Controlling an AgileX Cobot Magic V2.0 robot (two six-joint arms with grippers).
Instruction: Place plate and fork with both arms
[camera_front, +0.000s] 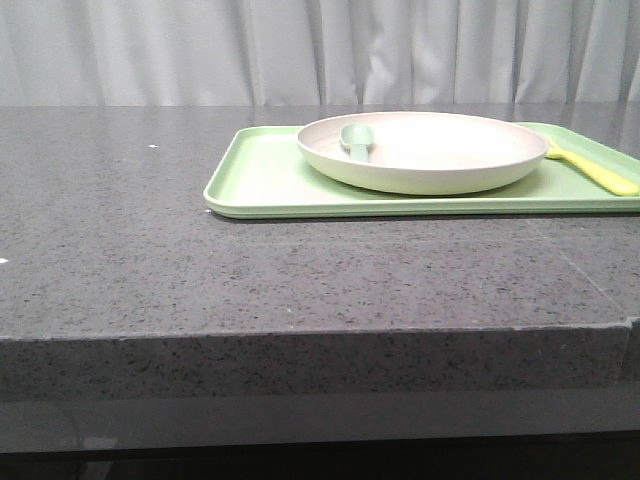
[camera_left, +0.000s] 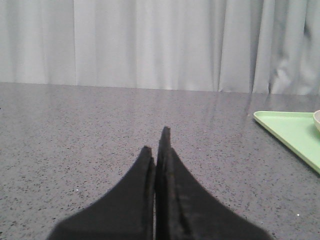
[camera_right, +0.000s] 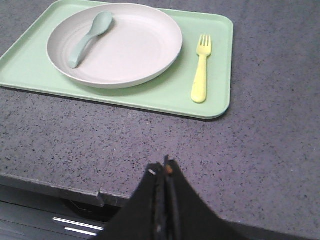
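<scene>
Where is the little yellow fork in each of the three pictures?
Front view: the fork lies at the far right on the green tray, just right of the plate, partly hidden by its rim.
Left wrist view: not in it; only a corner of the tray shows.
Right wrist view: the fork lies flat on the tray, beside the plate.
Shared landmark: the green tray.
</scene>
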